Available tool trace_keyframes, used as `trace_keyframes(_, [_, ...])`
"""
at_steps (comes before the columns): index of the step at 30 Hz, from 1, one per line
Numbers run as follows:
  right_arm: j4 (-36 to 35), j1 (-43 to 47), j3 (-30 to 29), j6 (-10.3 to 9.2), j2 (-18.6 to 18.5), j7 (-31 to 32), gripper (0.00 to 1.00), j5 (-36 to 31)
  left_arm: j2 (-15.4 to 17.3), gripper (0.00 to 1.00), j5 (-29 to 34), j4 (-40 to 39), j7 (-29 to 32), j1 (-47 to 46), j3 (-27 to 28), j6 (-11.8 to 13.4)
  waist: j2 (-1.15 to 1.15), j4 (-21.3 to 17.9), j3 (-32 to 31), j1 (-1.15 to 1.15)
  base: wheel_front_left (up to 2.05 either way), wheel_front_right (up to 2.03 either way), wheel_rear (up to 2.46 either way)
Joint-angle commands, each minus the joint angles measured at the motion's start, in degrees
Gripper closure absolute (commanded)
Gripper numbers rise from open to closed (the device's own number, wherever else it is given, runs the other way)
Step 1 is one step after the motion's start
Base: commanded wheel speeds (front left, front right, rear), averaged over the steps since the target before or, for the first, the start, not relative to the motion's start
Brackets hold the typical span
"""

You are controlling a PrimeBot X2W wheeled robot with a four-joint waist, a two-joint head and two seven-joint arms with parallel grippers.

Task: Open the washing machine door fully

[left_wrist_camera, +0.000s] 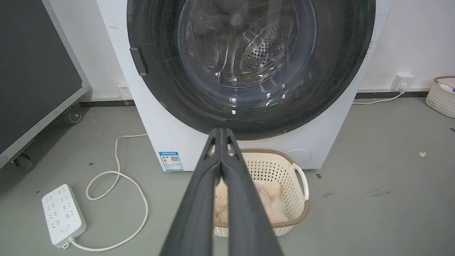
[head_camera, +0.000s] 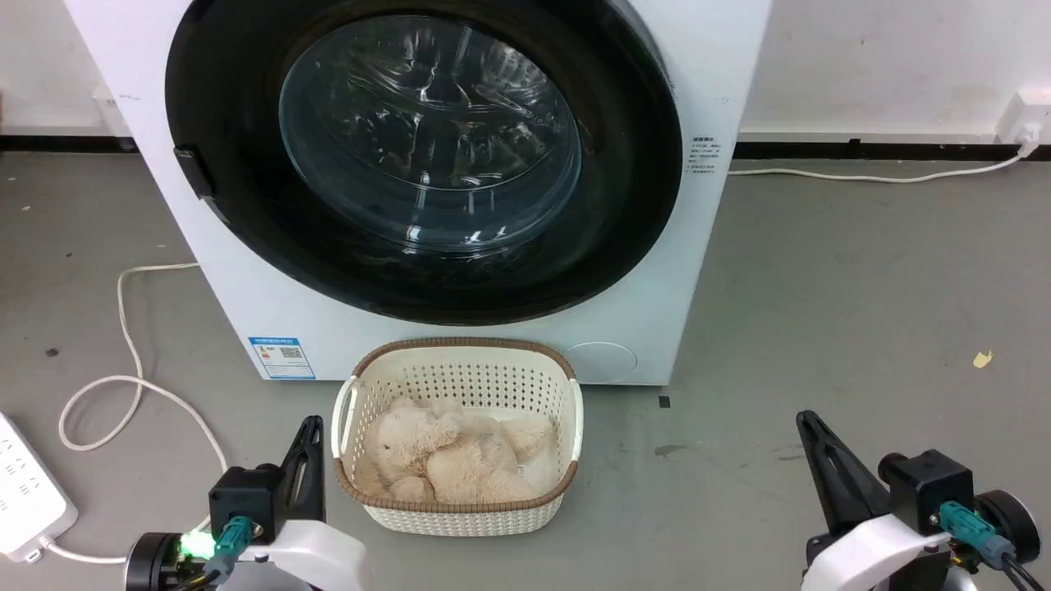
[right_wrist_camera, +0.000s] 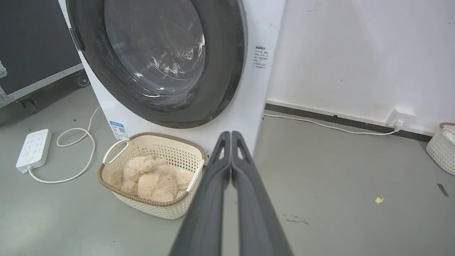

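Note:
The white washing machine (head_camera: 460,328) stands on the grey floor ahead of me. Its round black washing machine door (head_camera: 624,189) with the bulging glass centre lies flat against the front, closed, with a small black handle tab (head_camera: 197,172) at its left rim. The door (left_wrist_camera: 341,71) and the door (right_wrist_camera: 227,64) also fill the upper part of both wrist views. My left gripper (head_camera: 310,427) is low at the lower left, shut, far from the door. My right gripper (head_camera: 809,423) is low at the lower right, shut, holding nothing.
A cream basket (head_camera: 566,410) with a beige plush toy (head_camera: 452,460) sits on the floor right in front of the machine. A white power strip (head_camera: 25,492) and looping cable (head_camera: 123,328) lie at the left. A black wheeled case (left_wrist_camera: 35,78) stands left; another basket (right_wrist_camera: 442,149) far right.

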Motion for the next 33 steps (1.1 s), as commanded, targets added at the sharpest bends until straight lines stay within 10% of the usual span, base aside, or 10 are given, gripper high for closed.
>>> trace_keyframes(1, [0.1,-0.7,0.0,0.05,0.1,0.0,1.0,-0.4,0.0,1.0,0.5,0.0,0.0,-0.9,0.0,-0.2,0.0,0.0,0.0,0.0,0.0,0.0,0.0])
trace_keyframes(31, [0.0,0.0,0.0,0.0,0.0,0.0,1.0,0.0,0.0,1.0,0.0,0.0,0.0,0.0,0.0,0.0,0.0,0.0,0.0,0.0,0.0,0.0,0.0])
trace_keyframes(32, [0.0,0.0,0.0,0.0,0.0,0.0,0.0,0.1,0.0,0.0,-0.1,0.0,0.0,0.0,0.0,0.0,0.0,0.0,0.0,0.0,0.0,0.0,0.0])
trace_keyframes(33, [0.0,0.0,0.0,0.0,0.0,0.0,0.0,0.1,0.0,0.0,-0.1,0.0,0.0,0.0,0.0,0.1,0.0,0.0,0.0,0.0,0.0,0.0,0.0])
